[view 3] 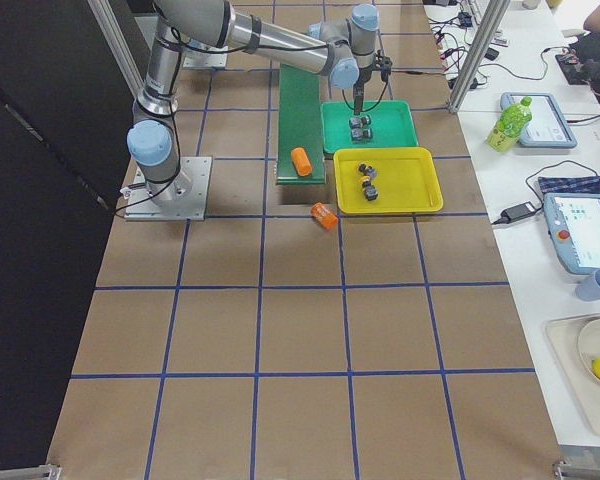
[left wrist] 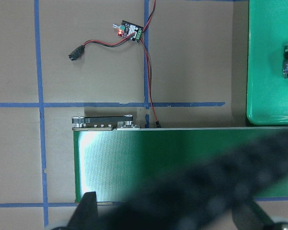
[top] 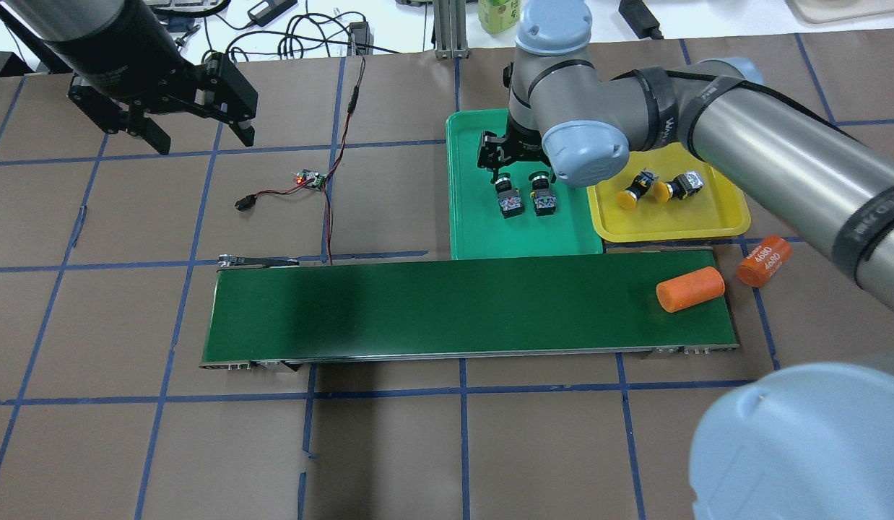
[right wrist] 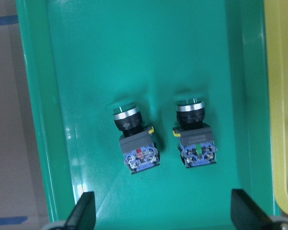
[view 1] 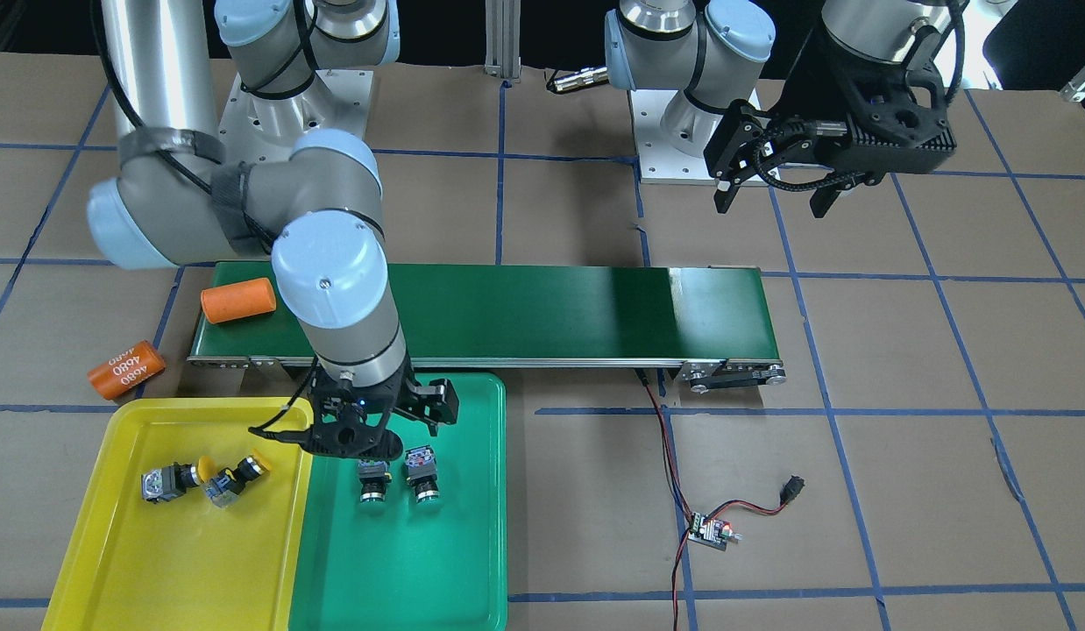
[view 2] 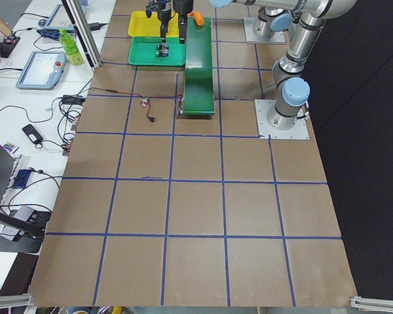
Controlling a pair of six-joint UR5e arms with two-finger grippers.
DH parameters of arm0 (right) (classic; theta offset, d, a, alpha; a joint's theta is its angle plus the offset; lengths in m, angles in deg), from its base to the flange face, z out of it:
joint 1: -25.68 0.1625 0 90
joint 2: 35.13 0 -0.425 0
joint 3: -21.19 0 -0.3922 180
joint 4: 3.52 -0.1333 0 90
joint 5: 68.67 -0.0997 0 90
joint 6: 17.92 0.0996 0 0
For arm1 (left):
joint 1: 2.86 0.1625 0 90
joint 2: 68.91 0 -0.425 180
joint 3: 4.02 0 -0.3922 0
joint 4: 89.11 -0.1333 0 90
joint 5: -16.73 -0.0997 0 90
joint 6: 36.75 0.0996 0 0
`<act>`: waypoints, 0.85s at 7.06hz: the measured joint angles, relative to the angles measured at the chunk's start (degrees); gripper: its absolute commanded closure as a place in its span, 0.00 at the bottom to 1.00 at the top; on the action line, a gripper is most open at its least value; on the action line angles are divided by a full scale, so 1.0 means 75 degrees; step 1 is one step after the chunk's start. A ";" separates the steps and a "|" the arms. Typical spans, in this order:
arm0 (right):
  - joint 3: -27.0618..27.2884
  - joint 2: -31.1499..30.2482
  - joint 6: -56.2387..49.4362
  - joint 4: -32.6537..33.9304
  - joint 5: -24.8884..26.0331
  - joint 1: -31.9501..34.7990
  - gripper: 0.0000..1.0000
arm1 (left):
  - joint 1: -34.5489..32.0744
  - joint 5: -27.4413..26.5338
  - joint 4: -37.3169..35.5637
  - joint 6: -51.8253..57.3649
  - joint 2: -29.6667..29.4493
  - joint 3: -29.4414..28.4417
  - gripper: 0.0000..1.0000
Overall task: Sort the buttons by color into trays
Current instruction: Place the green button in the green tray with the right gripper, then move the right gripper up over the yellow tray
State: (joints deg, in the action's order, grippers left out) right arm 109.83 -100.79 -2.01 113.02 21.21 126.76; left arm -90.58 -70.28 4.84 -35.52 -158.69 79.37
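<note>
**Greens, yellows and orange on taped brown**

The tabletop (view 1: 902, 394) is brown, crossed by a grid of blue tape lines. The yellow tray (view 1: 157, 570) is bright and plain, and the green tray (view 1: 472, 561) is plain too. The conveyor belt (view 1: 525, 311) is a darker green. The yellow buttons (view 1: 168, 482) (view 1: 236, 478) and green buttons (view 1: 373, 484) (view 1: 422, 478) carry caps of those colours on black-and-grey bodies. Both cylinders are orange: the plain cylinder (view 1: 237, 301) has no marking, while the printed cylinder (view 1: 126, 370) reads "4680" in white. The left claw (view 1: 774, 208) and right claw (right wrist: 165, 213) are black.

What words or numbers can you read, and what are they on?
"4680": white print on the orange cylinder lying on the brown table.
Labels on the two green-capped push-buttons: too blurred to read.
Lettering on the right arm's dark strap: too blurred.
</note>
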 measured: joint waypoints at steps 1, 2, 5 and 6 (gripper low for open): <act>0.0020 -0.0555 -0.0011 -0.0711 0.0004 -0.0072 0.00 | 0.0000 0.0000 0.0000 0.0000 0.0004 0.0000 0.00; 0.0062 -0.1114 -0.0122 -0.1417 -0.0001 -0.0143 0.00 | 0.0003 0.0000 -0.0003 0.0000 0.0003 -0.0001 0.00; 0.0133 -0.2643 -0.0532 -0.3551 -0.0007 -0.0351 0.00 | 0.0015 0.0003 -0.0001 0.0010 0.0022 -0.0001 0.00; 0.0198 -0.2884 -0.0533 -0.3888 -0.0068 -0.0405 0.00 | 0.0019 0.0008 0.0000 0.0011 0.0023 -0.0004 0.00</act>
State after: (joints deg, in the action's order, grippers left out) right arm 111.31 -122.42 -6.00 83.86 20.71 123.73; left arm -90.43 -70.22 4.84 -35.43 -158.51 79.34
